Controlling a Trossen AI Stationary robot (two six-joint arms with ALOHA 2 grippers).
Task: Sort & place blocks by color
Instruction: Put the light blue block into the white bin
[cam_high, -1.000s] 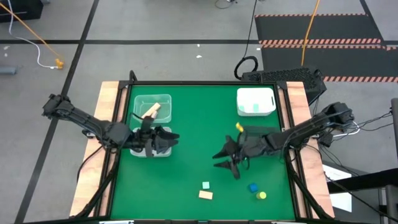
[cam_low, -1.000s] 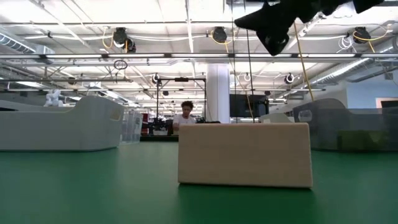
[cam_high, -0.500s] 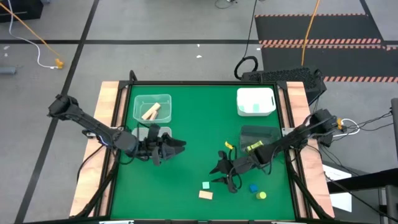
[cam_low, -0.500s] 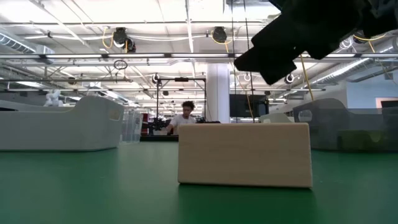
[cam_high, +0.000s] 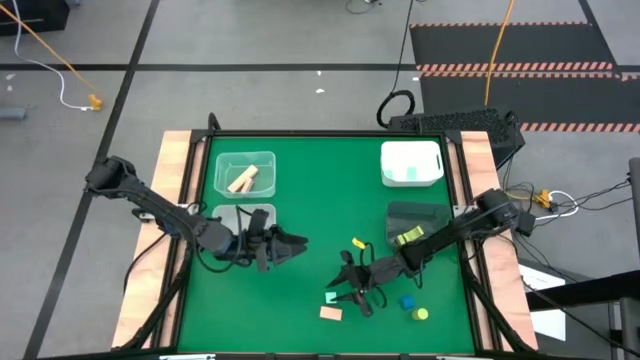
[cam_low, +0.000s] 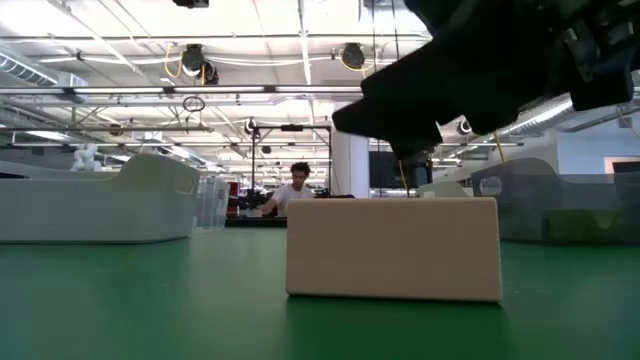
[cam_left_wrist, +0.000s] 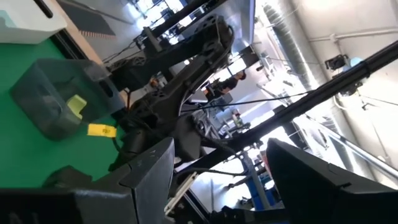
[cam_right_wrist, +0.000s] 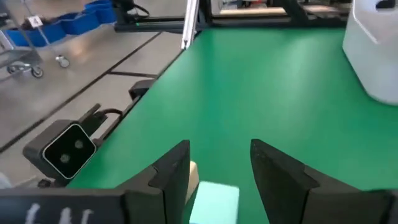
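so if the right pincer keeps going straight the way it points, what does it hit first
Most likely the mint green block: in the right wrist view it lies just ahead of the open right pincer, between its fingers. A tan block lies right beside it. Depth is hard to judge.

A robotics lab or industrial test hall, large and open; grey concrete floor (cam_high: 250, 50) marked with dark tape lines, black ribbed mats with red-and-white hazard edging (cam_high: 510, 50) alongside; high ceiling hung with pipes, cable trays and round lamps (cam_low: 352, 55) on rails; white pillar (cam_low: 351, 150) in the middle distance; a seated person (cam_low: 297, 187) at a far workstation among screens and equipment; blue storage bins (cam_right_wrist: 74, 18) and a wheeled cart on the floor; loose cables trailing, one orange (cam_high: 45, 45); a green-topped bench (cam_high: 320, 200) with wooden side rails, fitted with two arms and a small camera module (cam_right_wrist: 65, 146) at its edge.
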